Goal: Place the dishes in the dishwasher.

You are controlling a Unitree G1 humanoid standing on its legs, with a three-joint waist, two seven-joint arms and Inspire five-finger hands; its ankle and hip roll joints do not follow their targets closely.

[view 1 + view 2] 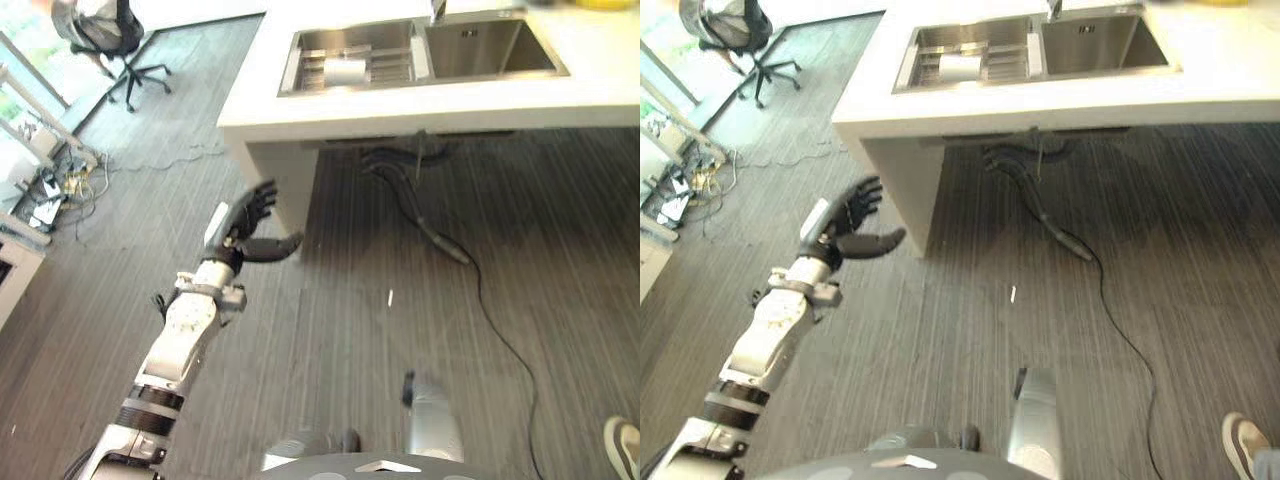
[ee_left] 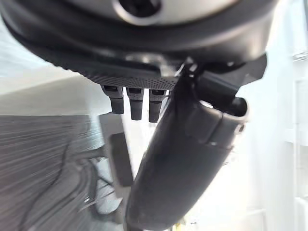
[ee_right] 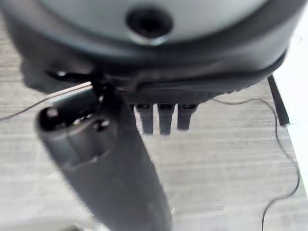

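We are in the approach step: our left hand (image 1: 250, 228) hangs open and empty at 9 o'clock, our right hand (image 3: 144, 120) likewise open, so next we reach the white dish (image 1: 347, 71) in the sink (image 1: 480, 85) at 12 o'clock.

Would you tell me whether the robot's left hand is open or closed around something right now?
Open: the left hand hangs over the floor with fingers spread and thumb out, holding nothing.
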